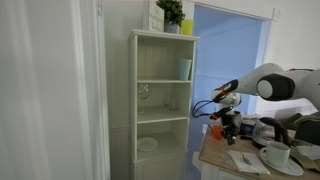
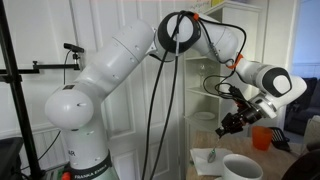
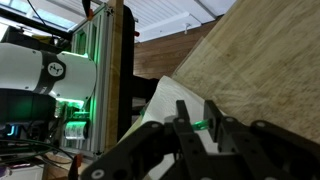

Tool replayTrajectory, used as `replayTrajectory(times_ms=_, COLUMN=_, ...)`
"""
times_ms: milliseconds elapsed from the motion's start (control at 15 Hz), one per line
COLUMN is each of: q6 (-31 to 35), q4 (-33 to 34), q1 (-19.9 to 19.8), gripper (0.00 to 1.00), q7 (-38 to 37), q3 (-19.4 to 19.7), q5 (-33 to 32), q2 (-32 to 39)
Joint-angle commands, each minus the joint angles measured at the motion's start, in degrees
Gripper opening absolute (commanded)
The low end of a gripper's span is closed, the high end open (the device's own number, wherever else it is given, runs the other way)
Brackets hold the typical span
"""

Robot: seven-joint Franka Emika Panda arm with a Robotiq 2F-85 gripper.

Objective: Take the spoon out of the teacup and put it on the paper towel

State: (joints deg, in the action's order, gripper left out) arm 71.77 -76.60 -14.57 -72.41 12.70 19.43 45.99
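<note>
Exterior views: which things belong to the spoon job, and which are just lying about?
Job:
spoon, a dark sliver lying on the paper towel
teacup
gripper, raised above the table

Lying about:
orange cup
white shelf unit
potted plant on top of it

White arm (image 2: 120, 55) arched high, wrist (image 2: 262, 78) bent down; tool (image 2: 230, 125) hangs pointing downward, jaw state unclear.

White teacup (image 2: 241, 167), white paper towel (image 2: 200, 160) — orange cup (image 2: 262, 138).
</note>
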Motion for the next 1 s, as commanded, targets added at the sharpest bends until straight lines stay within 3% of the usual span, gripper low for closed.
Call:
replayTrajectory(times_ms=0, q6=-2.19, q4=3.63, q1=-1.01, gripper=0.36, q7=-0.78, q3=-0.26, q5=1.54, q2=2.54)
replayTrajectory(times_ms=67, q6=-2.18, q4=3.78, q1=-1.03, gripper=0.46, q7=-0.79, q3=-0.24, q5=1.5, q2=2.76)
replayTrajectory(times_ms=200, q6=-2.03, q4=4.15, q1=-1.05, gripper=0.51, q7=-0.78, q3=-0.25, q5=1.48, q2=3.21)
replayTrajectory(times_ms=467, q6=-1.17, q4=4.32, q1=-0.9, gripper=0.72, q7=-0.95, q3=-0.17, q5=1.4, q2=3.67)
replayTrajectory(times_ms=933, q6=2.53, q4=3.03, q1=-0.42, gripper=0.81, q7=-1.24, q3=0.1, q5=1.3, q2=3.09)
